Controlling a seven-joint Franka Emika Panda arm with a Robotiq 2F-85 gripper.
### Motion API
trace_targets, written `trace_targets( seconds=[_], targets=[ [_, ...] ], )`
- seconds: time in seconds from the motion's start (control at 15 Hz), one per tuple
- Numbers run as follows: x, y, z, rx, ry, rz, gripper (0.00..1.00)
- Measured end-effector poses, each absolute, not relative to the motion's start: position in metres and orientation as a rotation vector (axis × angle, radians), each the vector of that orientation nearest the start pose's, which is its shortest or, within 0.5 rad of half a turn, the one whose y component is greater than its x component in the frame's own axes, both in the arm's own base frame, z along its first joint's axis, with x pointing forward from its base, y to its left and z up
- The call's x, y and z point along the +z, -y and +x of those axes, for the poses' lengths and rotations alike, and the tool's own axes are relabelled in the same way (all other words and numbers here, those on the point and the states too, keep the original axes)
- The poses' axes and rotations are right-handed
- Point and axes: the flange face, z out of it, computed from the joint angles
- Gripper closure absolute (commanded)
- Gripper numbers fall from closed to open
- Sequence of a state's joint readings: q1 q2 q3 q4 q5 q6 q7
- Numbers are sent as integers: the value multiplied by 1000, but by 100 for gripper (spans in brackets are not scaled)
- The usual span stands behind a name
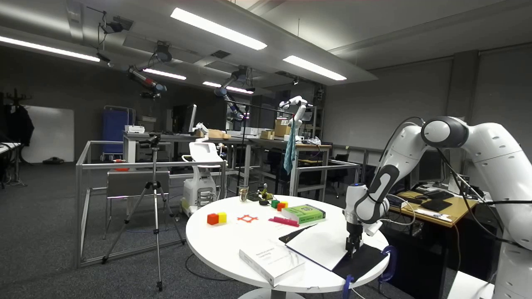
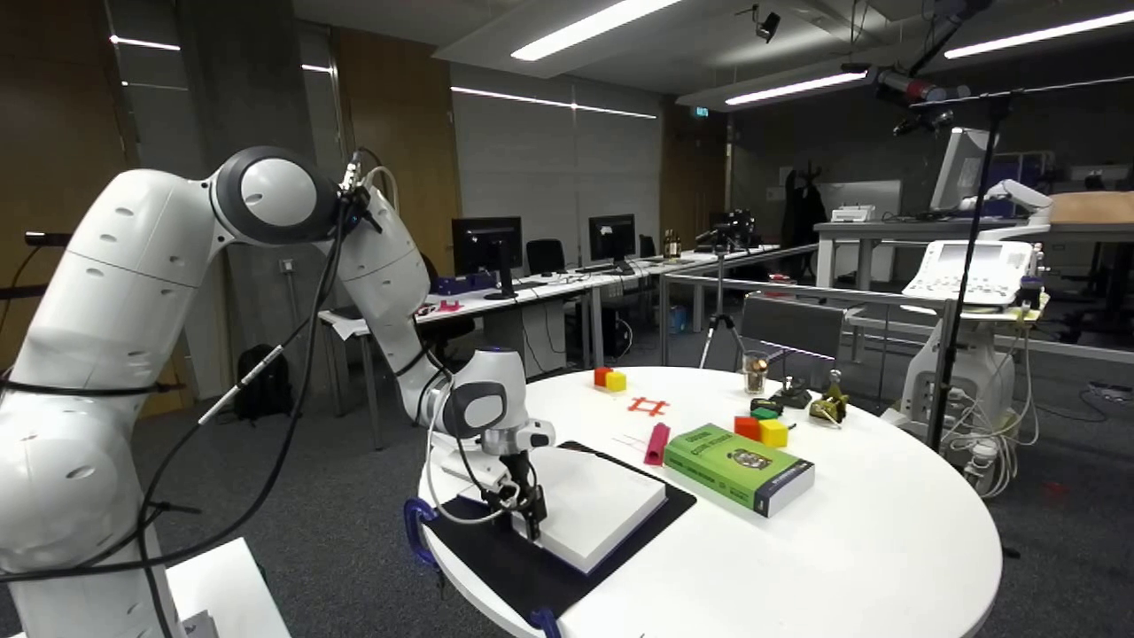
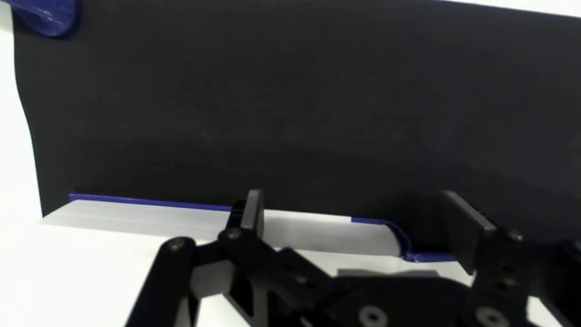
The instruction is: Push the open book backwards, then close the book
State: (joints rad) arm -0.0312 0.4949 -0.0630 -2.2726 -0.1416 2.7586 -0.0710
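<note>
The book lies open on the black mat, with whitish pages up and a dark blue cover edge. Its pages show in both exterior views. The wrist view shows the thick page edge of the book and the blue spine bend. My gripper points down at the book's near edge in both exterior views. In the wrist view my gripper is open, fingers wide apart with nothing held. One finger is before the page edge, the other beyond the spine bend. Whether they touch the book cannot be told.
A green book and a pink piece lie beyond the open book. A white book lies beside it. Blue clamps grip the round white table's edge. Red and yellow cubes and a glass stand farther off.
</note>
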Motion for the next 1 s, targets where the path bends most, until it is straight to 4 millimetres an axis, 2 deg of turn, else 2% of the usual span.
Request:
trace_targets(
  seconds=[0.6, 1.0],
  targets=[
    [146, 76, 544, -42, 13, -3205, 0],
    [156, 86, 556, -90, -21, -3206, 0]
  ],
)
